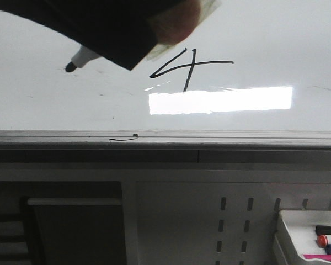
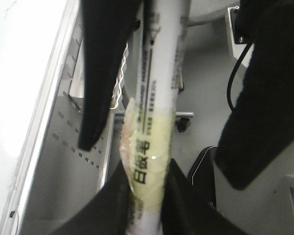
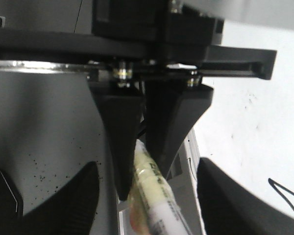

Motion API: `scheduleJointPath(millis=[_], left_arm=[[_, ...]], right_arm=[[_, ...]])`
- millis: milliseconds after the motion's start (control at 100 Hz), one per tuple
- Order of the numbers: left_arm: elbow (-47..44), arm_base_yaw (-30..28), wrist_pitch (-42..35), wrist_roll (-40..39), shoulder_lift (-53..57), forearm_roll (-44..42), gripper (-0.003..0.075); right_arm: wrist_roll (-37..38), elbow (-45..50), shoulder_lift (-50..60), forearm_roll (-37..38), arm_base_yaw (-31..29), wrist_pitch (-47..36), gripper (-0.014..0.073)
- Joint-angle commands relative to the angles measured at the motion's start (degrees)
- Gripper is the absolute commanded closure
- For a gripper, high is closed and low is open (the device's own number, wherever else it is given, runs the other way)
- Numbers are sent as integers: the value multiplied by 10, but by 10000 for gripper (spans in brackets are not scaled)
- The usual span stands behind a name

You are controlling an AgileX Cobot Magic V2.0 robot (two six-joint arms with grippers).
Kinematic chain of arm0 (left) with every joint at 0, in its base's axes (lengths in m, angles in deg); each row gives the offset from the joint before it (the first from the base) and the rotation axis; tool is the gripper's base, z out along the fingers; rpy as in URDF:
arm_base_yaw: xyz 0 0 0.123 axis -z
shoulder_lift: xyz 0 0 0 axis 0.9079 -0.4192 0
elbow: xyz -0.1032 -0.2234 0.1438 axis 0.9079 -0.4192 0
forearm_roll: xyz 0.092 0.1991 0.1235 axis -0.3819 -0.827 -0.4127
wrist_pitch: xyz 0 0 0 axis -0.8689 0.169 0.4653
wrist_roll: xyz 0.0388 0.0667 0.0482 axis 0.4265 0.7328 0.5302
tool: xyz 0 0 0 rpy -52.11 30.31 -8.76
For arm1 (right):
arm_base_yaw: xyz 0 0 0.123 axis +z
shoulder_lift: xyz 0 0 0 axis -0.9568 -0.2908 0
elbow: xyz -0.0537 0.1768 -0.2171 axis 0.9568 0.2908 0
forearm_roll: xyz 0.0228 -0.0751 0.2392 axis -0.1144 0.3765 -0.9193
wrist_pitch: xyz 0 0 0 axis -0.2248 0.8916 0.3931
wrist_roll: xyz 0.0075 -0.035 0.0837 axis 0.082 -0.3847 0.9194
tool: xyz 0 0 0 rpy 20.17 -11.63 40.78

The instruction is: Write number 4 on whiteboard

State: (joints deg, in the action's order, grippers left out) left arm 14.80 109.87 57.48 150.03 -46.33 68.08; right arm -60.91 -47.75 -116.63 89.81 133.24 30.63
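A lab or workshop test bench: a large whiteboard (image 1: 276, 44) with a grey rail, a perforated metal panel (image 1: 231, 226) below, and a tray of markers (image 1: 289, 237).

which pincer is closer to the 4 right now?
Left, probably. Left pincer clamps the marker's taped end right beside the number 4; right pincer, open, straddles the marker farther toward its back end.

matte black wedge-shaped gripper (image 3: 143, 169) fingers, brass-coloured screws (image 3: 121, 73), thin black cable (image 2: 236, 68)
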Motion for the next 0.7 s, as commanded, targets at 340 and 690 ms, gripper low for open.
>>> scheduleJointPath(millis=[340,690], left_arm=[[19,-1,-26,-11,9,8,741],[3,-2,-41,-36,0,10,741]], right_arm=[[1,-27,42,-3,1,-39,205],[9,-26,78,-3,0,-67,658]])
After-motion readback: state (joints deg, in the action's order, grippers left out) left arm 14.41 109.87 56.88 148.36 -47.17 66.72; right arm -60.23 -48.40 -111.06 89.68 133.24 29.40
